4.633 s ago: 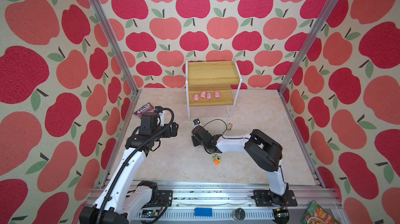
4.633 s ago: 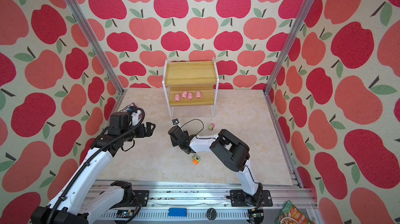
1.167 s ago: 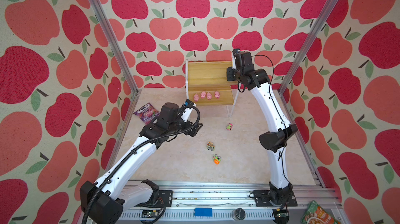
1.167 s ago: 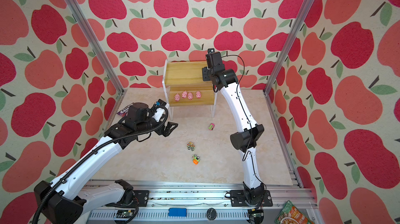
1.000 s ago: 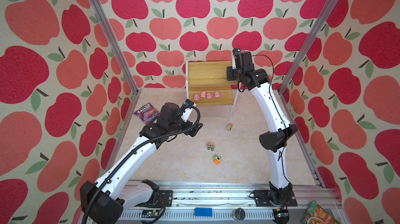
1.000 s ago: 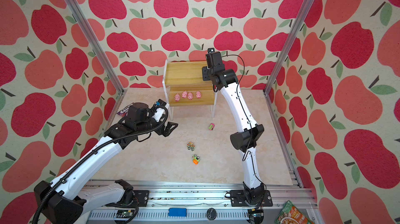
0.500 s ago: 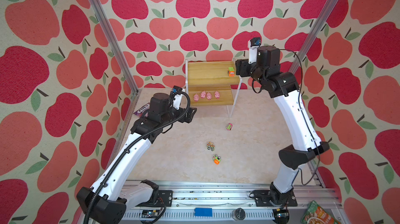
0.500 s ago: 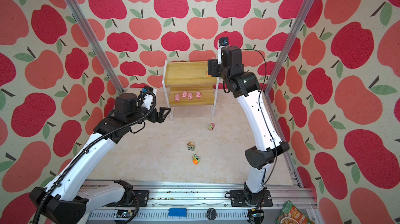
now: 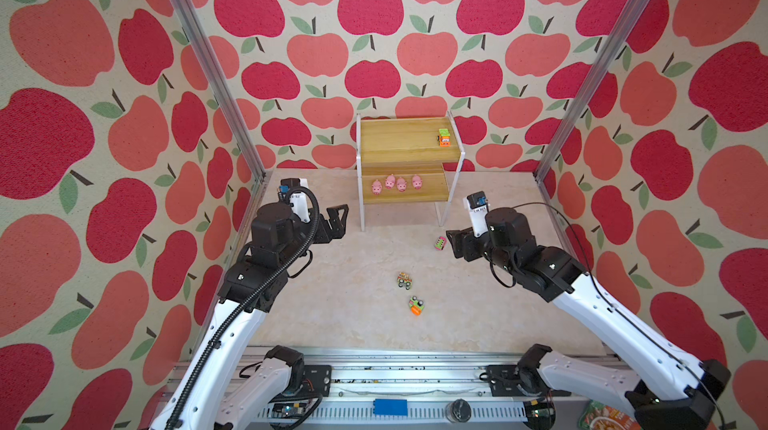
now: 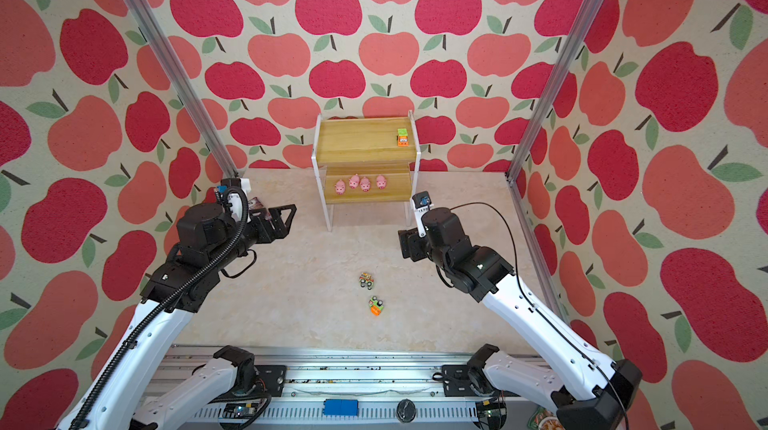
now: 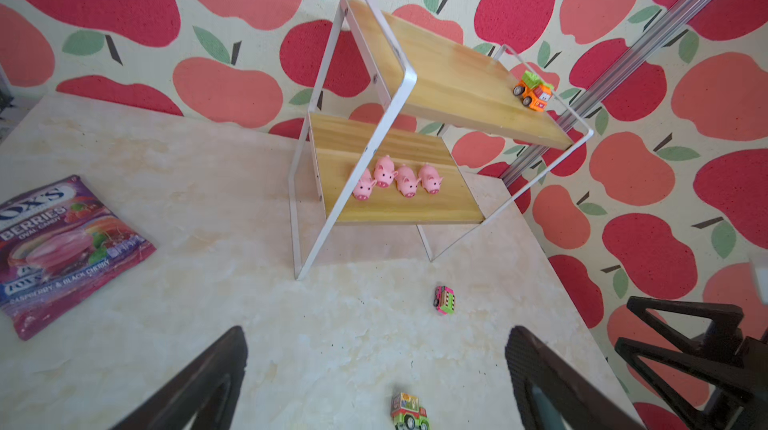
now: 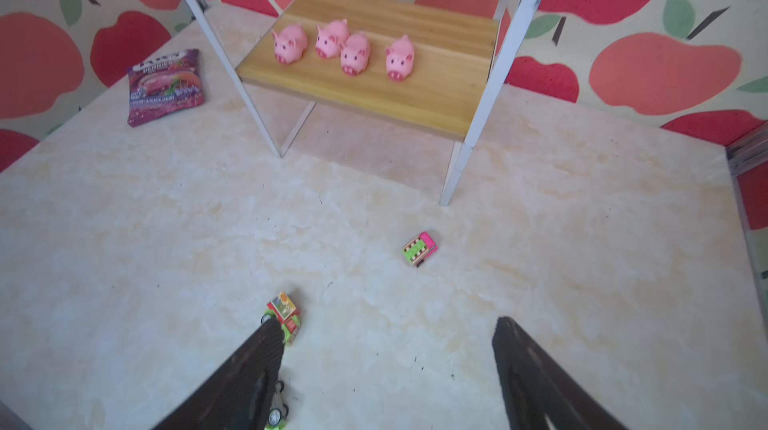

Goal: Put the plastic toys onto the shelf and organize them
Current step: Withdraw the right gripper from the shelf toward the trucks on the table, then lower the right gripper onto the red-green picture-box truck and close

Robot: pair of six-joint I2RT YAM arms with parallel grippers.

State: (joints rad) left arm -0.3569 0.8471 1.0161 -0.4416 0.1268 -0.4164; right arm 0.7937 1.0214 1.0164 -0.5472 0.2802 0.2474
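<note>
"BERRIES OVAL CANDY" on purple bag (image 11: 62, 249)

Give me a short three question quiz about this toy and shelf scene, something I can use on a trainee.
1. True or false: all four tiny pink plastic pig figures stand on the lower board of the small two-tier shelf of light wooden boards in a thin white metal frame.
2. How many tiny black-wheeled plastic toy vehicles lie on the beige marbled table? A) one B) three C) five
3. Fill the gap: the orange and green toy truck sits on the shelf's ___ board.
Key: 1 true; 2 B; 3 top.
</note>
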